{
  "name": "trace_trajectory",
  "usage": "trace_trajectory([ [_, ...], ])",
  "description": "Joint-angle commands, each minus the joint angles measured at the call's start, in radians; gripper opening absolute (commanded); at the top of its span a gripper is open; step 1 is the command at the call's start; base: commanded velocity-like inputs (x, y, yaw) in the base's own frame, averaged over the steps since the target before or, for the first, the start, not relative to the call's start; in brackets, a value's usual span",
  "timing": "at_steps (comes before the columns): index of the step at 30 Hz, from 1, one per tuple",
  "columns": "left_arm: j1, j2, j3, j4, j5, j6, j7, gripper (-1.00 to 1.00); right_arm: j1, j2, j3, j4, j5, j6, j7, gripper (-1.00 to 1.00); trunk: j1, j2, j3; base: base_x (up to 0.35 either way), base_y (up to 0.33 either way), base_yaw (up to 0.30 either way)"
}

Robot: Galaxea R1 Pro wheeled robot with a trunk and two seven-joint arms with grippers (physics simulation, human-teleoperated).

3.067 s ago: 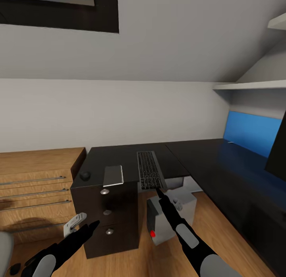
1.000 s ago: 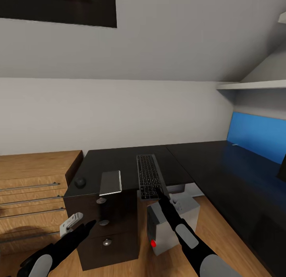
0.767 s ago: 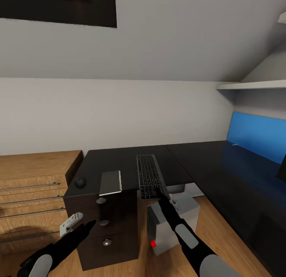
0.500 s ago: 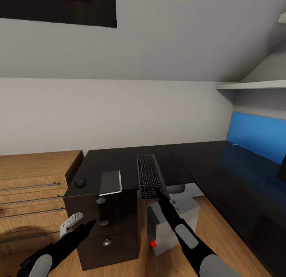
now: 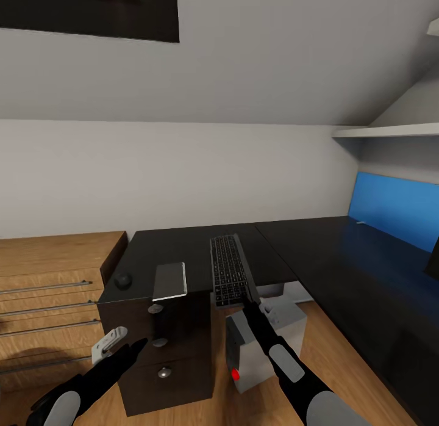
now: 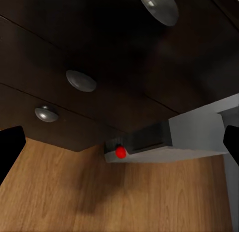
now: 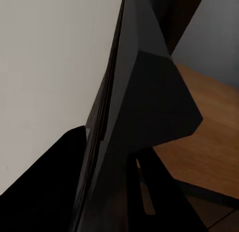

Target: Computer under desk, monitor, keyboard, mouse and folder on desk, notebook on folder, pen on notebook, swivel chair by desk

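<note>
Desk: a glossy black L-shaped top is seen against the white wall, one wing running off to the right below a blue wall panel.
Drawer chest: a light-wood unit with long rail handles is placed just beside the desk's left end.
Drawer unit: black, under the desk's near left corner; three round silver knobs are recorded in the left wrist view (one knob near the middle of that frame).
Computer: a light-grey tower is found on the wood floor under the desk, just beside the drawer unit, its darker front and red light facing the robot; it is also seen in the left wrist view.
Monitor: only a dark corner is caught at the right edge of the head view, above the right wing.
Keyboard: held up over the desk with its long side running away from the robot; its near end overhangs the front edge.
Notebook: a grey cover is noted flat on the desk at the front edge, left of the keyboard and apart from it.
Mouse: a small black mouse is seen on the desk, left of the notebook.
Right gripper: the claw is clenched on the keyboard's near end, a finger on each face in the right wrist view.
Left gripper: held low in front of the drawer unit; the fingers are spread wide apart, nothing between them (released).
</note>
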Motion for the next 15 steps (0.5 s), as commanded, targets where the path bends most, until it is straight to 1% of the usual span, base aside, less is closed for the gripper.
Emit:
trace_trajectory([
  [1,-0.001,0.0,0.0,-0.001,0.011,0.003,0.009,1.0,-0.001,-0.001,0.009,0.002,-0.012,-0.007,0.001,-1.0,0.0,-0.001,-0.001,0.0,0.0,0.0],
  [6,-0.001,0.0,0.0,-0.001,0.011,0.003,0.008,1.0,-0.001,-0.001,0.008,0.001,-0.012,-0.007,0.002,-1.0,0.0,-0.001,-0.001,0.0,0.0,0.0],
  [14,0.0,0.0,0.0,-0.001,0.011,0.003,0.009,1.0,-0.001,-0.002,0.007,-0.001,-0.012,-0.008,0.004,-1.0,-0.031,0.055,0.024,0.0,0.0,0.0],
  [15,-0.001,-0.001,-0.001,-0.001,0.006,0.0,0.012,1.0,-0.001,-0.002,0.007,-0.002,-0.012,-0.008,0.004,-1.0,-0.035,0.062,0.027,0.0,0.0,0.0],
])
